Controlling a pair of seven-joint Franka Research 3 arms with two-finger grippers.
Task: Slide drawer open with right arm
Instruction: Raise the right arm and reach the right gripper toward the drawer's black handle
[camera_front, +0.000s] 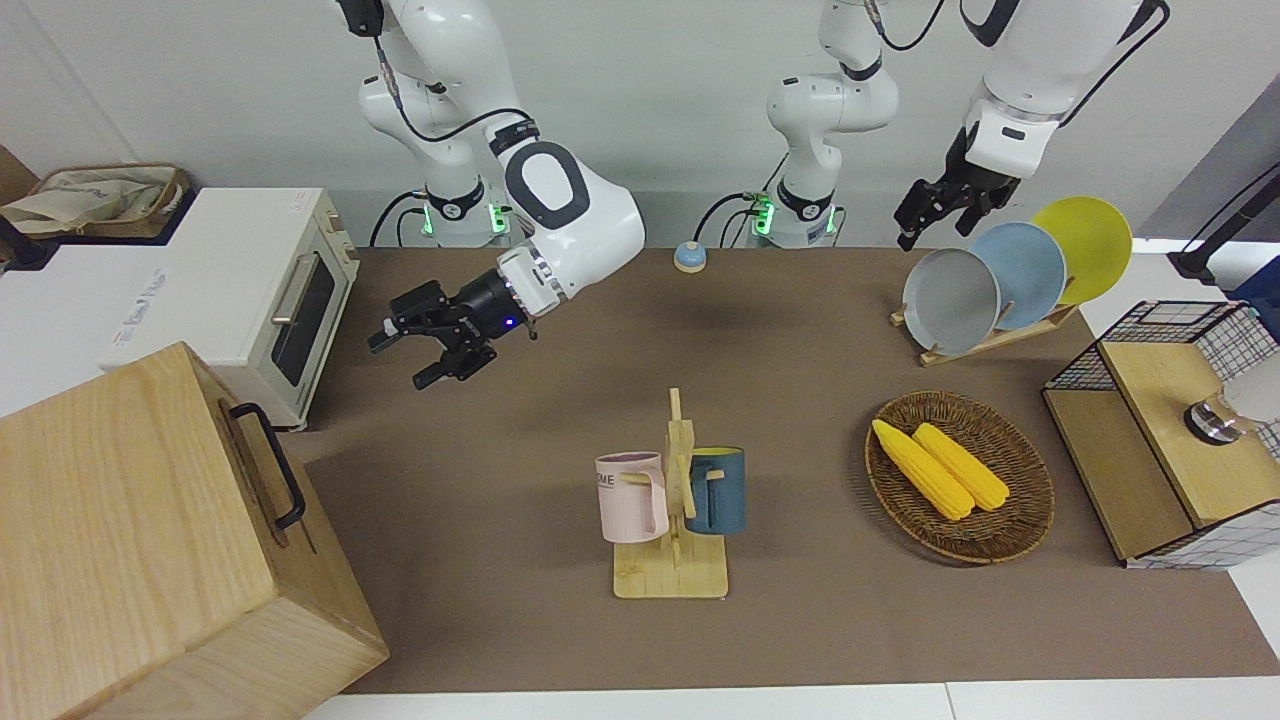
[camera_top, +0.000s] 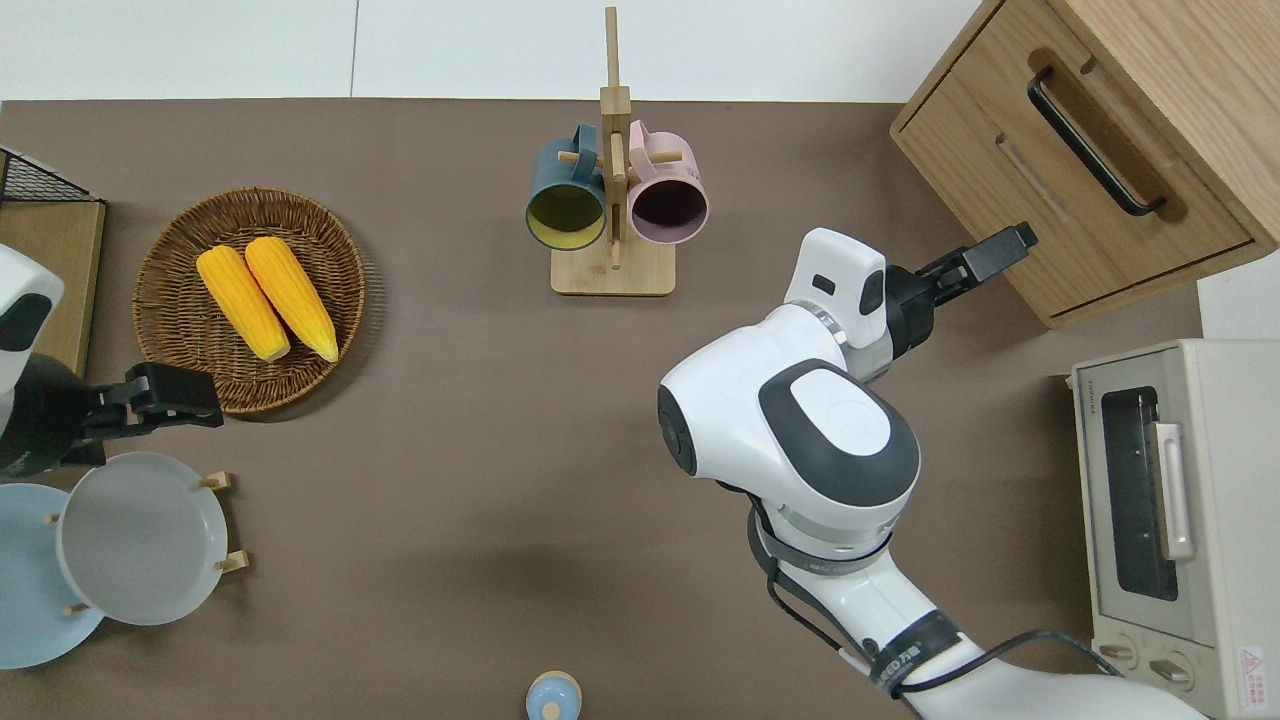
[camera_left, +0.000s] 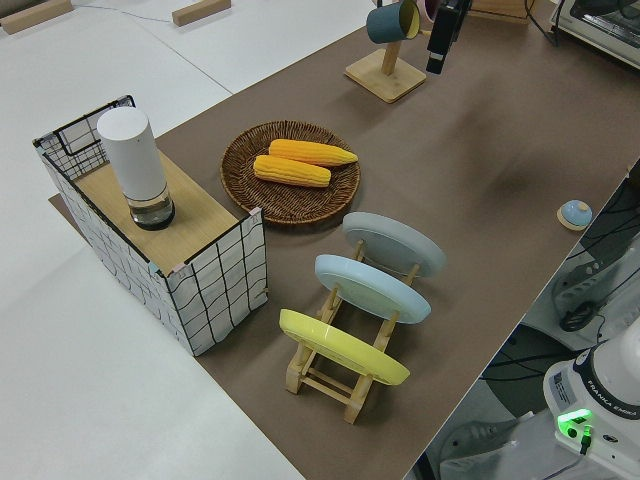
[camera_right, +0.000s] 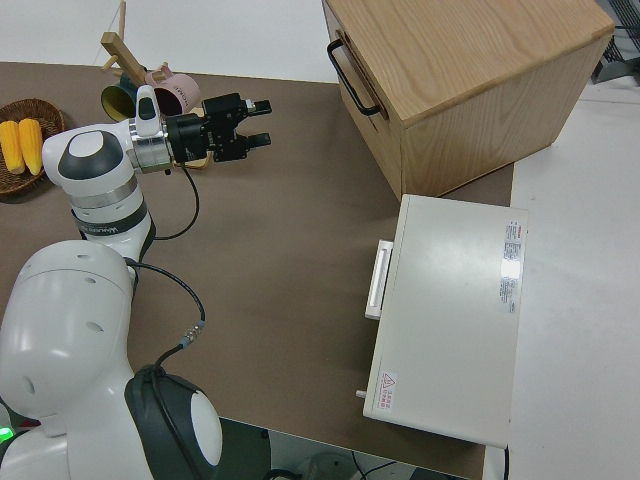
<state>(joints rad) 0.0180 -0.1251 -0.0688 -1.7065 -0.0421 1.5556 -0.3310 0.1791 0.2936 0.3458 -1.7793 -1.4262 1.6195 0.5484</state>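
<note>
I see the wide light-wood drawer (camera_top: 1075, 185) shut, its black bar handle (camera_top: 1094, 140) untouched, ahead of my right hand (camera_front: 404, 358), which hangs empty, fingers apart. Approach, grasp and pull remain.
</note>
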